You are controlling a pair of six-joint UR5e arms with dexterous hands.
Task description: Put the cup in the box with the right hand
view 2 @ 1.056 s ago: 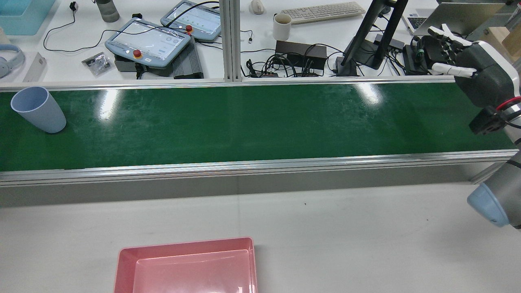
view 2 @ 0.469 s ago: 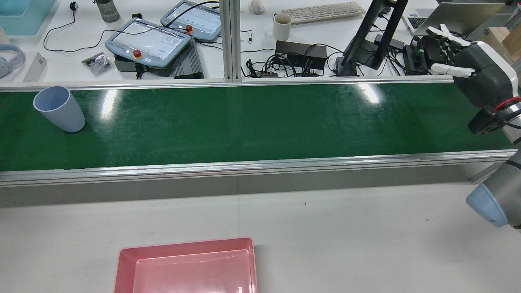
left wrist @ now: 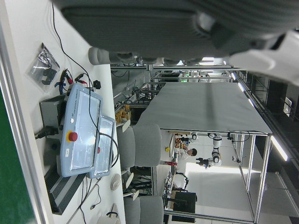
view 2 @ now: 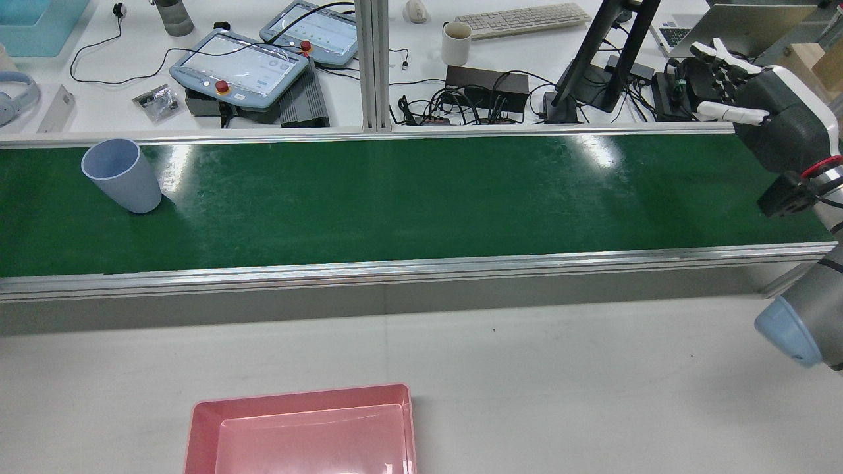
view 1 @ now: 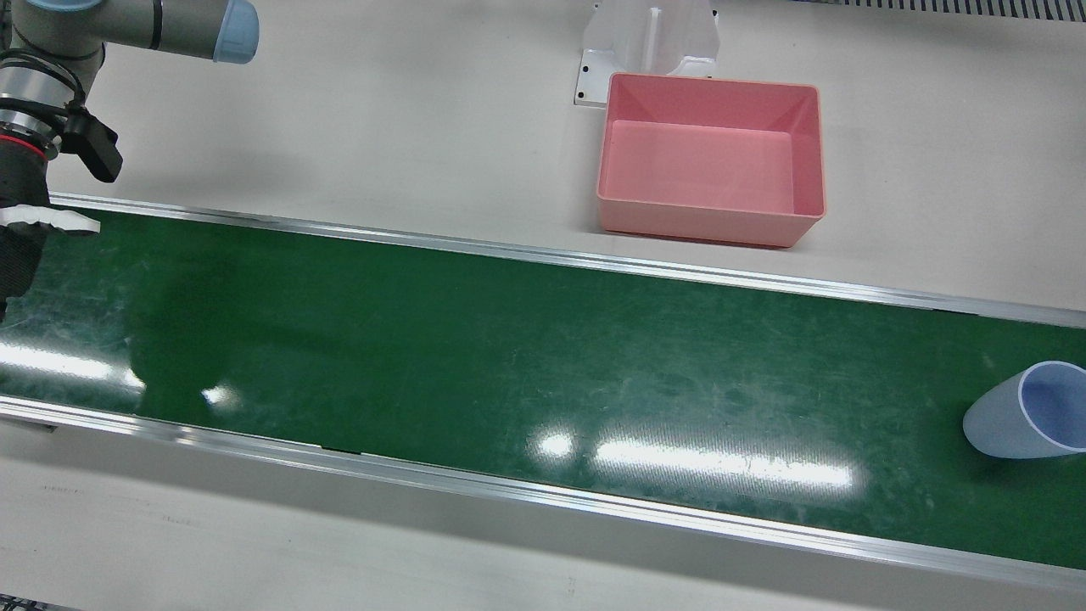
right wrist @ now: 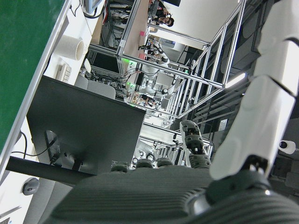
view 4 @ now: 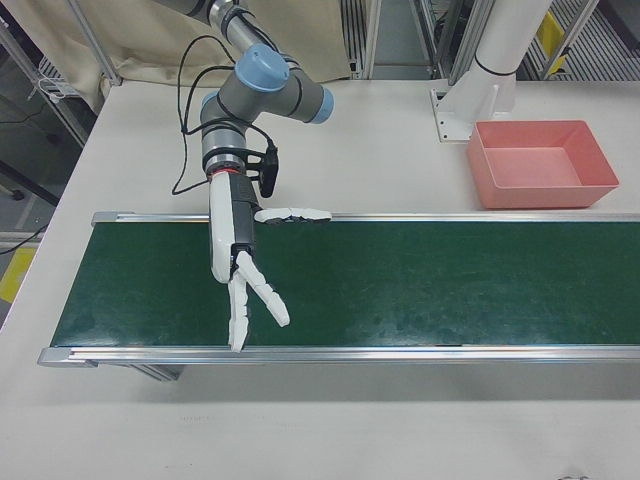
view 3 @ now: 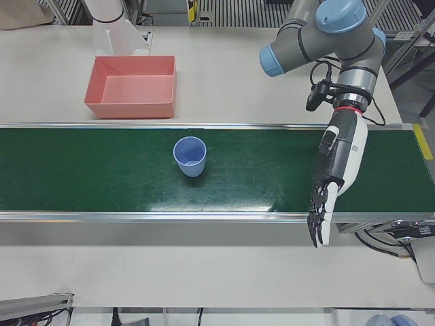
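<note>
A pale blue cup (view 2: 122, 174) stands upright on the green belt (view 2: 421, 197), near its left end in the rear view; it also shows in the front view (view 1: 1031, 412) and the left-front view (view 3: 189, 156). The pink box (view 2: 299, 394) sits empty on the white table on the robot's side of the belt, also seen in the front view (view 1: 704, 227). My right hand (view 2: 770, 108) is open and empty over the belt's right end, far from the cup; the right-front view (view 4: 240, 265) shows its fingers spread. My left hand (view 3: 336, 173) is open and empty over the belt, beyond the cup.
Behind the belt's far rail lies a desk with teach pendants (view 2: 240, 66), cables, a white mug (view 2: 456, 43), a keyboard and a monitor stand (view 2: 602, 59). A white pedestal base (view 1: 649, 42) stands just behind the pink box. Aluminium rails edge the belt.
The cup has travelled to the right along the belt in the rear view. My right hand has stayed almost still, open.
</note>
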